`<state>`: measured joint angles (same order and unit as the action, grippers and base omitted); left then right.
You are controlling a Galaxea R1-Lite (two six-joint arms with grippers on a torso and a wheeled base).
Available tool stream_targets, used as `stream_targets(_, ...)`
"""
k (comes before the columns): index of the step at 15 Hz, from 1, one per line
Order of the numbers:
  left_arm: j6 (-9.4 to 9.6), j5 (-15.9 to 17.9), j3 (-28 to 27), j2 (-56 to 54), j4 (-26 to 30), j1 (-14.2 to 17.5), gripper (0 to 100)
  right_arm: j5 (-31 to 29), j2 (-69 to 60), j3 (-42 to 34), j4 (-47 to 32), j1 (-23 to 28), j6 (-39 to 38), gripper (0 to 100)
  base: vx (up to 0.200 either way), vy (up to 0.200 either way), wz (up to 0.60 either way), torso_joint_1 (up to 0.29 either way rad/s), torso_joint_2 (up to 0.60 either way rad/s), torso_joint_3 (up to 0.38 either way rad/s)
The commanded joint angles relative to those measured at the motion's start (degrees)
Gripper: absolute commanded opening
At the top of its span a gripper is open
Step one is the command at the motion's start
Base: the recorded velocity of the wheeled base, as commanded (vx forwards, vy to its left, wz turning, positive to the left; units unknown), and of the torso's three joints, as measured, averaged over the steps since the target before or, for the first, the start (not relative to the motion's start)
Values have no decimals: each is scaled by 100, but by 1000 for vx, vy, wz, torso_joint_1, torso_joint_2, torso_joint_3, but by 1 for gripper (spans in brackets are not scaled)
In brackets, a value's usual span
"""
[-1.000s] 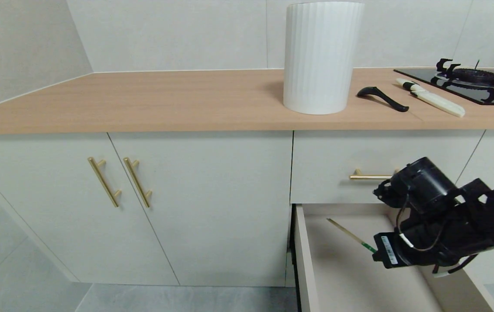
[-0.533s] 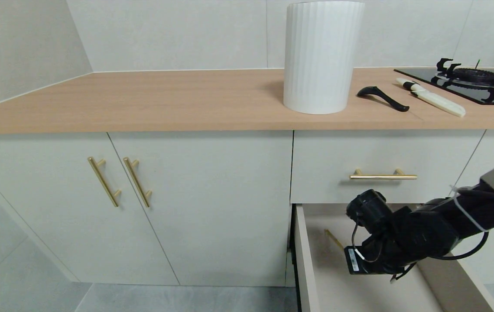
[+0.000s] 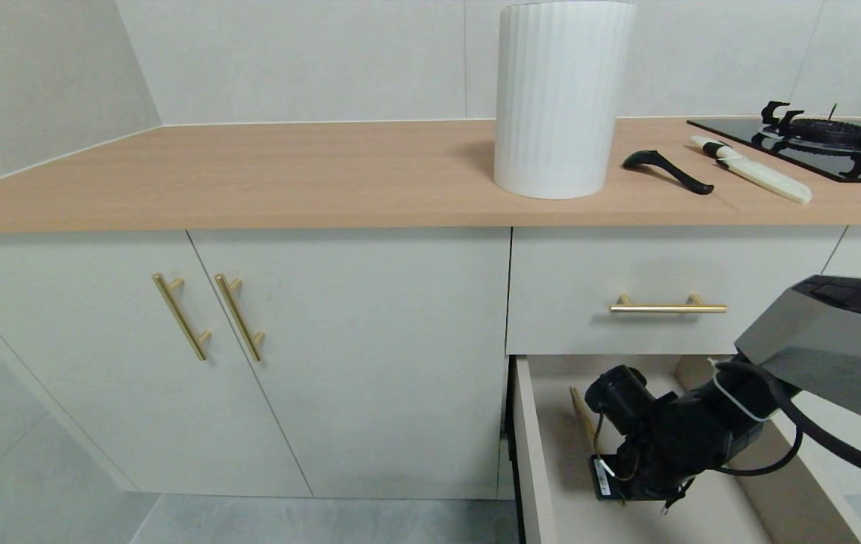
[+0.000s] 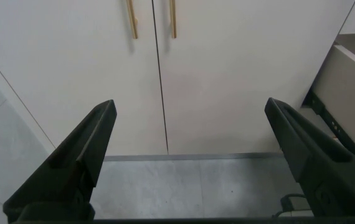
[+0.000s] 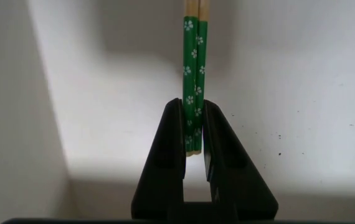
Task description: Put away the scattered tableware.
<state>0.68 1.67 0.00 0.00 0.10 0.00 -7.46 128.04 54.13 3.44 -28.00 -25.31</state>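
Note:
A pair of wooden chopsticks [image 5: 193,68] with green flowered ends is pinched at the green end by my right gripper [image 5: 194,112], which is shut on them. In the head view the right arm reaches down into the open lower drawer [image 3: 532,453], and the chopsticks' [image 3: 580,412] bare wooden part slants toward the drawer's back left. The drawer's pale floor lies close under the chopsticks. My left gripper [image 4: 190,124] is open and holds nothing; it hangs low before the cabinet doors, above the grey floor.
On the wooden countertop [image 3: 249,174] stand a tall white ribbed canister [image 3: 557,98], a black-handled utensil [image 3: 666,170] and a white knife [image 3: 751,170], beside a gas hob [image 3: 831,140]. A shut drawer with a gold handle [image 3: 668,307] sits above the open one. Cabinet doors [image 3: 181,317] are left of it.
My right arm has come down and leftward into the open drawer, carrying the chopsticks with it; they now lie lower and nearer the drawer's left wall.

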Motion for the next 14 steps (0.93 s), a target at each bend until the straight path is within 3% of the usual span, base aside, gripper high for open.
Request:
stream_targets(1,2,0,0,0,-1,0,100,-27,178,-7,78,-4,0,0,0,0,0,0,0,0)
stream_targets(5,2,0,0,0,-1,0,100,-27,169,-7,87,5,0,0,0,0,0,0,0,0)
stream_targets(6,2,0,0,0,-1,0,100,-36,169,-7,87,5,0,100,0,0,0,0,0,0)
stream_targets(14,2,0,0,0,-1,0,100,-36,-613,-183,34,5,8,100,0,0,0,0,0,0)
